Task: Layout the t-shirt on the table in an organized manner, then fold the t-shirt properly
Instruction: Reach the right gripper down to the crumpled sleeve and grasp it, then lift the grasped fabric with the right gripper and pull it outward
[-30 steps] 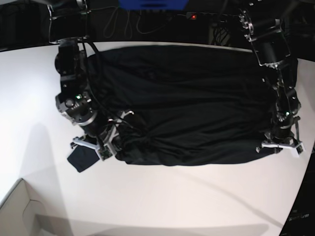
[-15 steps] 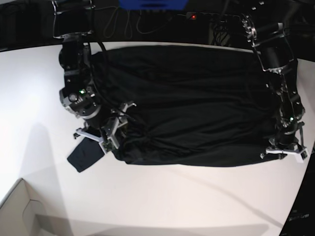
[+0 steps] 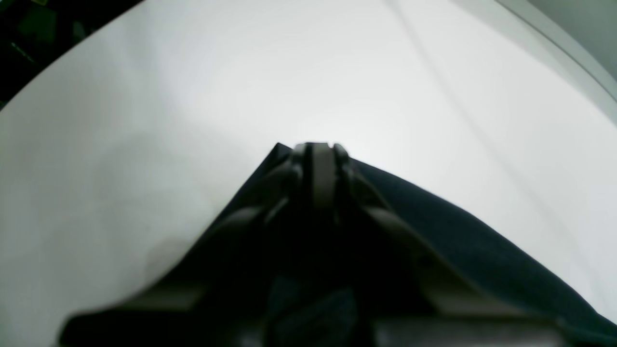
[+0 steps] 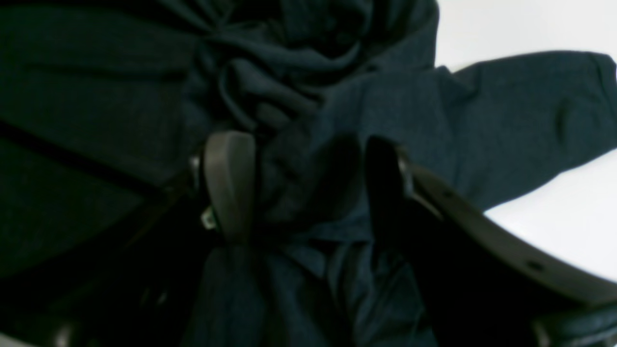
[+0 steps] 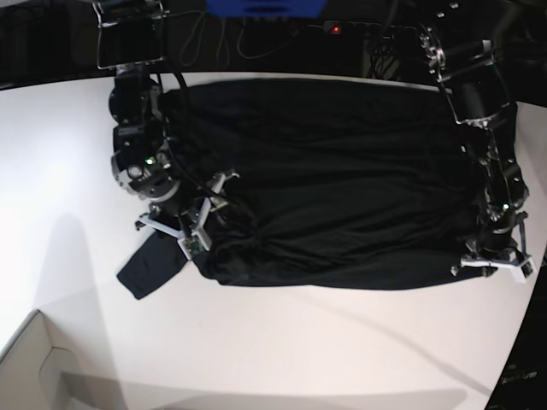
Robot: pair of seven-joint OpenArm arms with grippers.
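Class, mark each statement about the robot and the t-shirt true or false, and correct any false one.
1. The left hand is shut on a corner of the t-shirt. True.
2. The right hand is clamped on the cloth. False: its fingers stand apart over bunched fabric.
3. A sleeve lies on the table beside the right hand. True.
4. The t-shirt is white. False: it is black.
5. The t-shirt lies folded into a small square. False: it is spread wide, wrinkled near the right hand.
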